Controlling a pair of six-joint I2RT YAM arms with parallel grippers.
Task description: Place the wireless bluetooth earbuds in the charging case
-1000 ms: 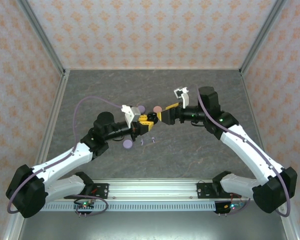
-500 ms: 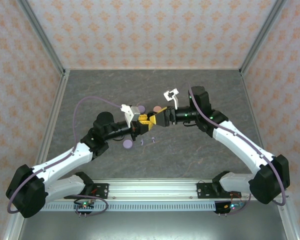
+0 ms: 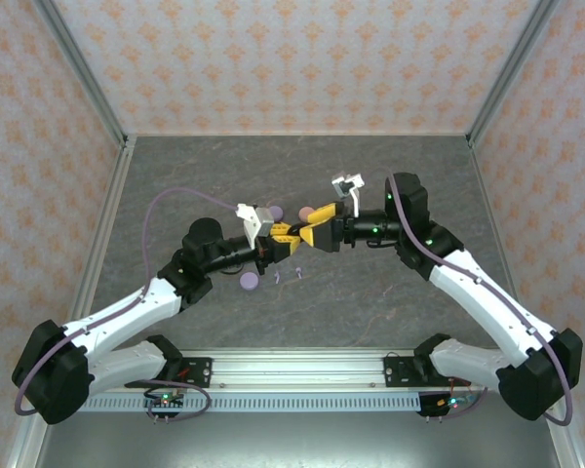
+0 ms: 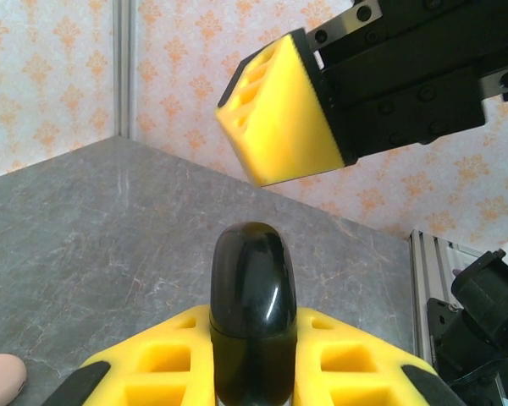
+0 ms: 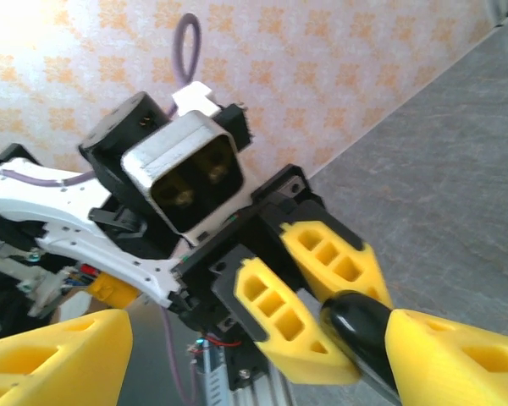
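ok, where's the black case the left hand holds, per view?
Top external: mid-table, at the tips of the left hand, too small to make out.
Left wrist: black case, bottom centre.
Right wrist: case at lower right.
Shared landmark: the left hand's yellow fingers clamping it.

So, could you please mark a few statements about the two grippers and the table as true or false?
1. The jaws of the left gripper are shut on a black rounded item. True.
2. The jaws of the right gripper are shut tight. False: they stand wide open, close to the black rounded item.
3. A lavender disc lies on the table beside the left arm. True.
4. The table is plain white. False: it is grey with a marbled pattern.
5. The black rounded item lies flat on the table. False: it is held up off the surface.
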